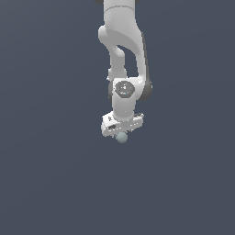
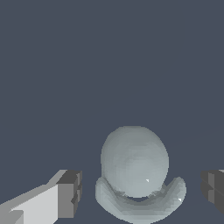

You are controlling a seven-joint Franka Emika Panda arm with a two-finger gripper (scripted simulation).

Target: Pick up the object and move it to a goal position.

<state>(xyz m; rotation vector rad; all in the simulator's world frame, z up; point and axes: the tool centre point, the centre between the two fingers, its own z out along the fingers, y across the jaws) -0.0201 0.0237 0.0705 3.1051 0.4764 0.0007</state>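
The object is a small pale grey-blue ball (image 2: 134, 161), with a curved pale rim of the same colour hugging its lower side. It lies between the two dark finger pads (image 2: 70, 194) of my gripper (image 2: 142, 194), and a gap shows on each side, so the fingers stand apart from it. In the exterior view the ball (image 1: 121, 137) peeks out just under the white hand of the gripper (image 1: 121, 130), which points straight down over it. The gripper is open.
Only a flat, dark blue-grey ground (image 1: 50, 174) surrounds the arm in both views. No other object, container or edge shows.
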